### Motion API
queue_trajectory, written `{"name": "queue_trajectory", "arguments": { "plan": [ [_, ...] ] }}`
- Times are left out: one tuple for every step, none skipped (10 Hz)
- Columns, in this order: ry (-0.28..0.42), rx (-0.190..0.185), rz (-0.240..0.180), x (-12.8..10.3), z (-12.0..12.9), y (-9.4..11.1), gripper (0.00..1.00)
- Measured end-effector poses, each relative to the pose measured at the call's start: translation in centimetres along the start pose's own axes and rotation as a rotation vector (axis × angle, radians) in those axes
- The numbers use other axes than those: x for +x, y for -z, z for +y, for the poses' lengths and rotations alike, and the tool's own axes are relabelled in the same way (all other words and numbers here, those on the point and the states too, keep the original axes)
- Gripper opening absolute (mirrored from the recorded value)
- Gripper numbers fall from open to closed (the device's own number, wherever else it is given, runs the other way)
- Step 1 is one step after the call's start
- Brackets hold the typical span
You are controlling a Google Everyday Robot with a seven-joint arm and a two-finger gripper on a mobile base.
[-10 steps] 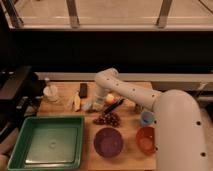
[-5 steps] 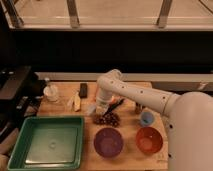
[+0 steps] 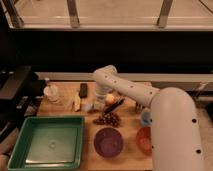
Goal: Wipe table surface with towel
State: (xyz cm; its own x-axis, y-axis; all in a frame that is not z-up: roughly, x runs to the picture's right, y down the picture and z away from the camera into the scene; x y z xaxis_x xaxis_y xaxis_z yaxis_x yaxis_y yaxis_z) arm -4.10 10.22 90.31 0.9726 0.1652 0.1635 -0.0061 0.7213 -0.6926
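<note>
Pincer (image 3: pixel 99 102) hangs over the table (image 3: pixel 63 108) centre, beside the orange fruit (image 3: pixel 110 98).

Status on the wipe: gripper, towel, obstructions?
Gripper low over mid table, beside the orange. No towel identifiable. Grapes, banana, purple bowl, green tray crowd the surface.
</note>
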Motion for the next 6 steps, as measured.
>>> {"name": "queue_trajectory", "arguments": {
  "plan": [
    [0.006, -0.011, -0.004, -0.3, -0.1, -0.5, 0.00],
    [0.016, -0.024, -0.018, -1.0, -0.3, -1.4, 0.00],
    [0.023, -0.036, -0.039, -1.7, -0.4, -2.3, 0.00],
    [0.029, -0.045, -0.058, -2.6, -0.5, -2.9, 0.00],
    [0.039, -0.060, -0.074, -3.6, -0.4, -3.6, 0.00],
    [0.050, -0.073, -0.082, -4.4, 0.2, -3.8, 0.00]
  ]
}}
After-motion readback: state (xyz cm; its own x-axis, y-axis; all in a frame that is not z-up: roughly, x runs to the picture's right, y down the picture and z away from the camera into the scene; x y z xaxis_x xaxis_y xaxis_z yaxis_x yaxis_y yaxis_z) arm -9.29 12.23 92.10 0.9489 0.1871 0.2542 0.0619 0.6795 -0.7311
